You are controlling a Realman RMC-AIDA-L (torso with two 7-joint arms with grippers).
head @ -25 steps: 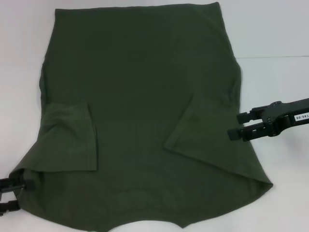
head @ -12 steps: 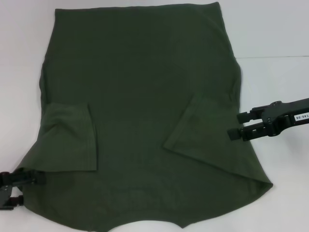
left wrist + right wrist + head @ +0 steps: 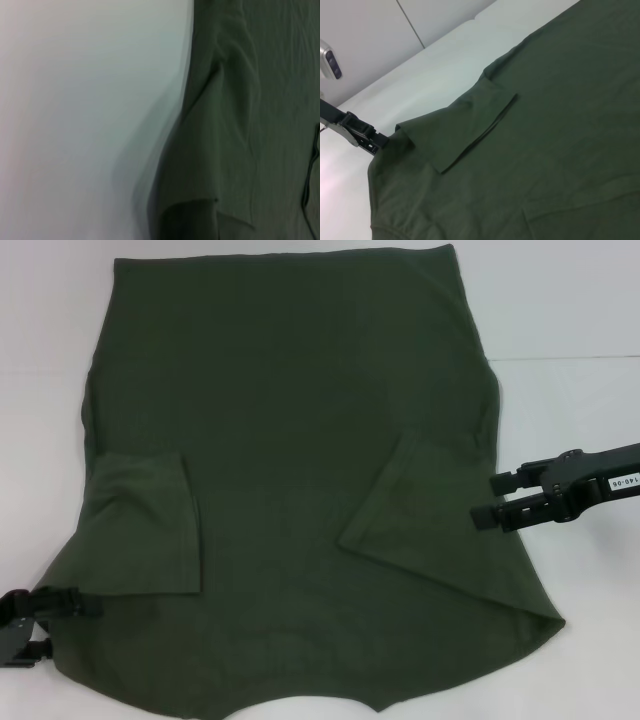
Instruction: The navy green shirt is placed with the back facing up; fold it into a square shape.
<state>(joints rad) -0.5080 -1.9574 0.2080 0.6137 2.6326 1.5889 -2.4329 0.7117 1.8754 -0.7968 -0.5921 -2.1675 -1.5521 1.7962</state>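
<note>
Fingers spread, the right gripper [image 3: 486, 498] hovers at the right edge of the head view, its tips over the side seam of the olive green shirt [image 3: 290, 470]. At lower left the left gripper [image 3: 62, 623] also stands with its fingers parted, at the shirt's shoulder corner. The dark olive shirt lies back up across the white worktop [image 3: 560, 320], both short sleeves folded inward. Soft, light cloth, it will likely drape and slide; corners and seams offer the surest hold.

A white table [image 3: 570, 310] fills the scene under even light; a pale panelled wall [image 3: 375, 30] rises behind it.
</note>
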